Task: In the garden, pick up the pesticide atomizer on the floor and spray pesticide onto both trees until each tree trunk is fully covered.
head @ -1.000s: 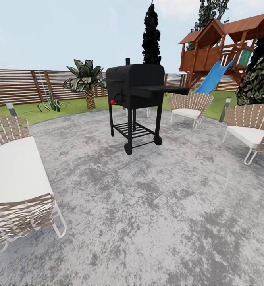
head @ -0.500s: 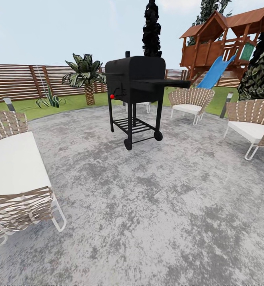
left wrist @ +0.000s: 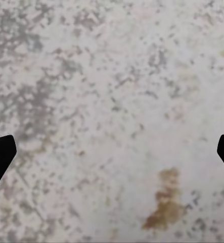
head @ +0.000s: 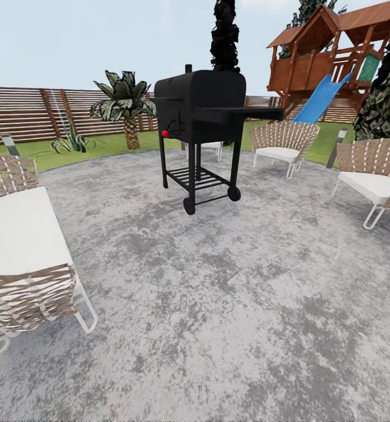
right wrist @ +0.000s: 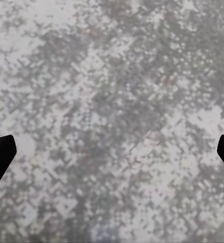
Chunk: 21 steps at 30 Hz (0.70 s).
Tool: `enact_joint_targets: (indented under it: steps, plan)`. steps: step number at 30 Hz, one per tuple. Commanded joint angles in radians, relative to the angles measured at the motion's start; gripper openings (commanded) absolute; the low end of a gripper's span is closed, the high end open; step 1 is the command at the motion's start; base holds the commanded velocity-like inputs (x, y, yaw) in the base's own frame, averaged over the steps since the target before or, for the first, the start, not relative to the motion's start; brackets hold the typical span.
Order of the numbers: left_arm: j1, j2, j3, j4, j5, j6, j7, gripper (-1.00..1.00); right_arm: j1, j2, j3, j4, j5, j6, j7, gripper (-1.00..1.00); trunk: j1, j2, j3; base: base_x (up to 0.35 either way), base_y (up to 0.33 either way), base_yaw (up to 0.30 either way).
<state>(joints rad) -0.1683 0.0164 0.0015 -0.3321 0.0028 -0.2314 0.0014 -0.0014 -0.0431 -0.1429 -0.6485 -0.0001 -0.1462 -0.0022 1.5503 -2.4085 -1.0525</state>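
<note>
Grey mottled patio floor, black grill at centre, woven chairs far right, lawn and slatted fence beyond. Atomizer and target trees nowhere visible. Both hands, left hand and right hand, spread open, empty, above floor. Atomizer probably light, rigid plastic; best gripped at neck.

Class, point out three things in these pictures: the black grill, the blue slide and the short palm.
black grill [head: 202, 99], head view, on its lid.
blue slide [head: 319, 101], head view, mid-chute.
short palm [head: 131, 132], head view, on its trunk.
</note>
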Motion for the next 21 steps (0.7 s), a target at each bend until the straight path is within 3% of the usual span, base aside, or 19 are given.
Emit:
enact_joint_targets:
  steps: [1,12,21]
  plan:
    - [0.0,0.0,0.0,0.001,0.0,-0.003,0.0,1.0,0.0,0.0,-0.001,0.0,0.0,-0.003,0.0,1.0,0.004,-0.008,-0.006,0.0,0.0,0.0]
    - [-0.001,0.0,0.0,0.001,0.0,-0.003,0.0,1.0,0.0,0.0,0.0,0.0,0.0,-0.003,0.0,1.0,0.046,-0.085,-0.058,0.0,0.0,0.0]
    - [-0.001,0.0,0.0,0.001,-0.004,-0.002,0.001,1.0,0.0,0.0,0.0,0.0,0.0,-0.003,-0.001,1.0,0.046,-0.085,-0.071,0.004,0.0,0.0]
